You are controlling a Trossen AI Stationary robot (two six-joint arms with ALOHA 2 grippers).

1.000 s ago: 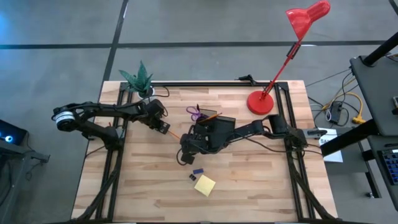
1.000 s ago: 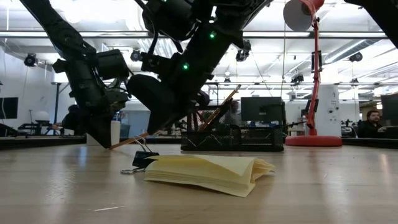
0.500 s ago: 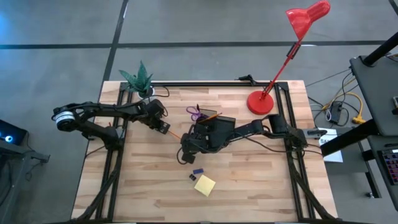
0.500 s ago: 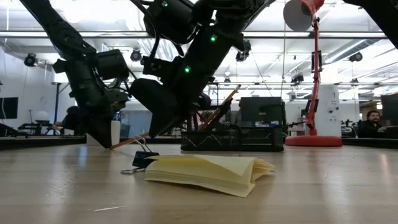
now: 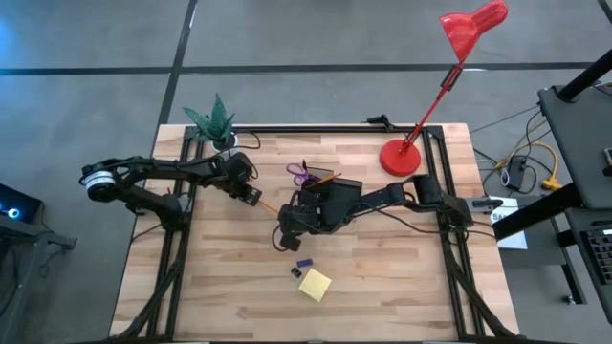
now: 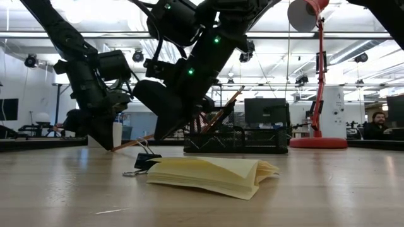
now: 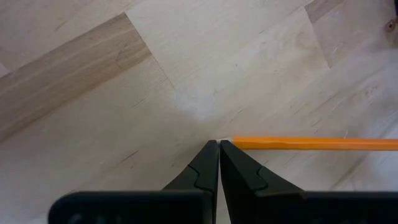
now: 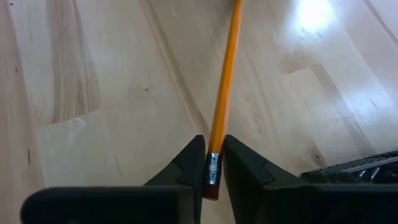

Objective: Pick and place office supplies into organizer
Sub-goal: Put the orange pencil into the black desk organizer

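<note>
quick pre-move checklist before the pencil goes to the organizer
1. Right claw closed on the orange pencil at its eraser end: ok.
2. Left claw shut, its tips at the pencil's other end: ok; whether it grips the pencil, cannot tell.
3. Pencil lifted off the table: cannot tell.
4. Organizer upright, in place: ok.
5. Free slot in the organizer for the pencil: cannot tell.
6. Sticky-note pad lies apart from the claws: ok.

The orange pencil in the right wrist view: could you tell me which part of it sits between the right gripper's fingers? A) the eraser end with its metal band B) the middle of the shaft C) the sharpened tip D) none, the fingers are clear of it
A: the right gripper has its fingers closed on the orange pencil at the metal band and eraser, the shaft running away over the wood.
</note>
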